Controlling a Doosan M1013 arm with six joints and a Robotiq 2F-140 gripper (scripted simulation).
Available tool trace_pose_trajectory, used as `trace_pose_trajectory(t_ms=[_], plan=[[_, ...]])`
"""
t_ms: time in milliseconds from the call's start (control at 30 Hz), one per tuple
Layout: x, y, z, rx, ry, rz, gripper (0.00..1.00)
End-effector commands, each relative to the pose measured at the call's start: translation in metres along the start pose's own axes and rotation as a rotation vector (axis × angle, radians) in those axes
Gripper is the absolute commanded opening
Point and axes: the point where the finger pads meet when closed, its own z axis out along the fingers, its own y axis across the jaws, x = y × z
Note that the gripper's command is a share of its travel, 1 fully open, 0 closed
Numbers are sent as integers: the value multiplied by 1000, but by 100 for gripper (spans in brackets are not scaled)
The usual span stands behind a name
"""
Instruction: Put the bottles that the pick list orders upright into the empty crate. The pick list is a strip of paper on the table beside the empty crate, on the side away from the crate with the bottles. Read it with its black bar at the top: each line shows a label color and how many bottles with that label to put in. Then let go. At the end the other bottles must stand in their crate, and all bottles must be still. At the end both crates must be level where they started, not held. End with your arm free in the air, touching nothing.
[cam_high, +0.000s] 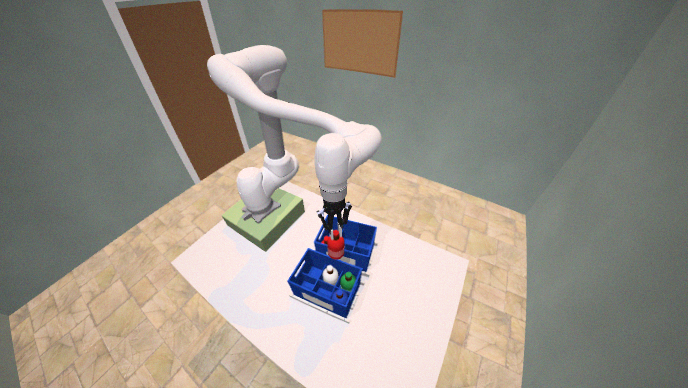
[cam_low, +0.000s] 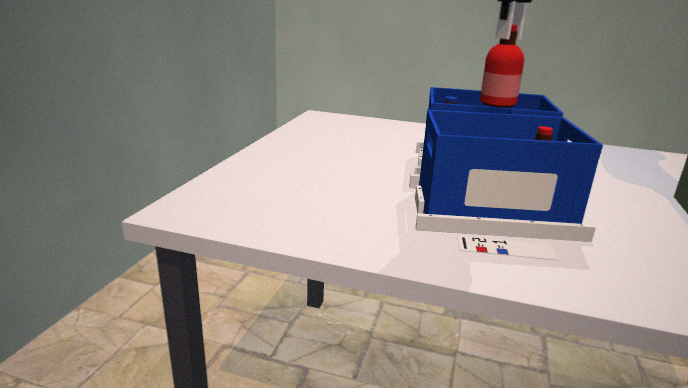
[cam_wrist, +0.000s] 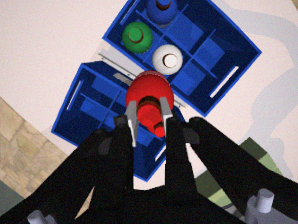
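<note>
My gripper (cam_high: 334, 222) is shut on the neck of a red bottle (cam_high: 335, 245) with a pink label and holds it upright in the air. It also shows in the exterior view (cam_low: 502, 75) and in the wrist view (cam_wrist: 149, 94). The bottle hangs over the crate beside the pick list (cam_low: 510, 170), in which one red-capped bottle (cam_low: 544, 132) stands. The other crate (cam_high: 324, 282) holds a white bottle (cam_high: 330, 274), a green bottle (cam_high: 348, 281) and a blue bottle (cam_wrist: 161, 6). The pick list (cam_low: 507, 246) shows a red square (cam_low: 482, 249) and a blue square (cam_low: 502, 251).
Both crates sit side by side in white rails (cam_low: 505, 227) on the white table. The arm's green base block (cam_high: 264, 216) stands at the table's corner. The table edge (cam_low: 350, 272) lies close to the pick list.
</note>
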Motion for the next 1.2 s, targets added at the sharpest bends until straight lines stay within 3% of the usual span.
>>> trace_pose_trajectory(t_ms=[0, 1167], plan=[[-4, -4, 0, 0, 0, 0, 0], [-47, -48, 0, 0, 0, 0, 0]])
